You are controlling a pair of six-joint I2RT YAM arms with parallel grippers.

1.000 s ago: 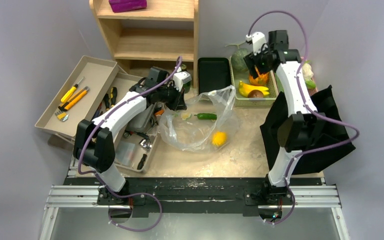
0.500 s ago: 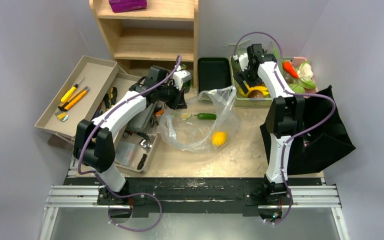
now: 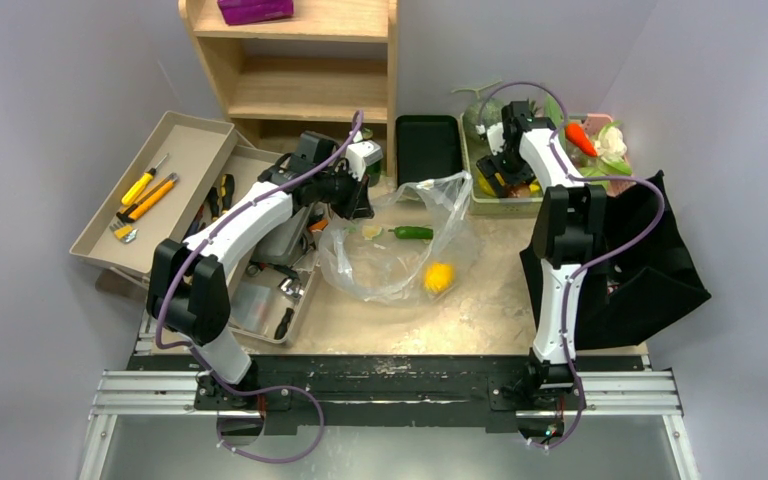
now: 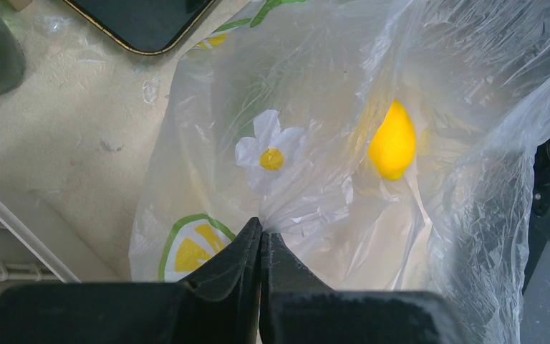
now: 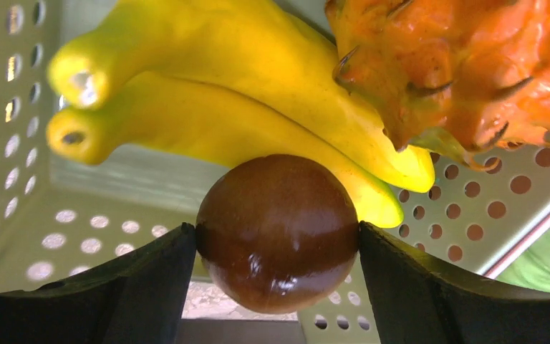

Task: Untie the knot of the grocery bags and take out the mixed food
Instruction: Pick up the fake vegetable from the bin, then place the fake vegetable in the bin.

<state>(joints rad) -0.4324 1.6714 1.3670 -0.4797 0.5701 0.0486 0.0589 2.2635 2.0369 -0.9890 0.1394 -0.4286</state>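
Your left gripper [image 4: 260, 233] is clamping the plastic bag [image 4: 208, 179], with the lemon [image 4: 392, 140] inside it. Your right gripper [image 5: 278, 238] is straddling a brown fruit [image 5: 278, 226] with wide jaws, and you cannot tell whether it is gripping. Bananas [image 5: 208, 129] and the basket [image 5: 14, 179] wall are crowding it.

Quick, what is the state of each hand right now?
Left hand: closed, pinching the thin see-through plastic bag.
Right hand: set around the round glossy brown fruit, touching both its sides; a firm grip cannot be told.

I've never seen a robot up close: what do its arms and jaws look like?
The left arm and right arm have white shells between black joints. A purple cable loops along each. The jaws are black, tapered wedges.
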